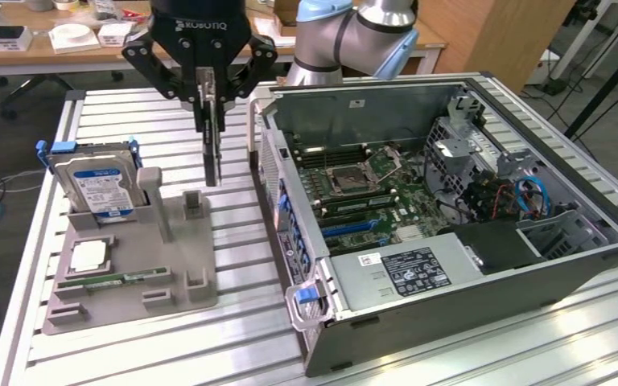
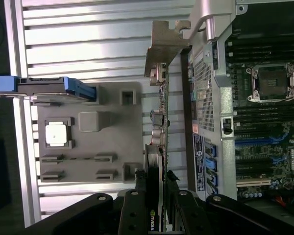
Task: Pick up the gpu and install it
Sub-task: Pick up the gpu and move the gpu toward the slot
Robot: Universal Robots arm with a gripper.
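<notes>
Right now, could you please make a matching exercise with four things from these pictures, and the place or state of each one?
Things:
1. gpu
2. hard drive
3. memory stick
4. computer case

Places or states:
A. stands on its long edge in the slots of the grey holder
B. open, with the motherboard showing
C. held on edge in the gripper
D. stands upright in the grey holder

Right pairs: 1-C, 2-D, 3-A, 4-B.
</notes>
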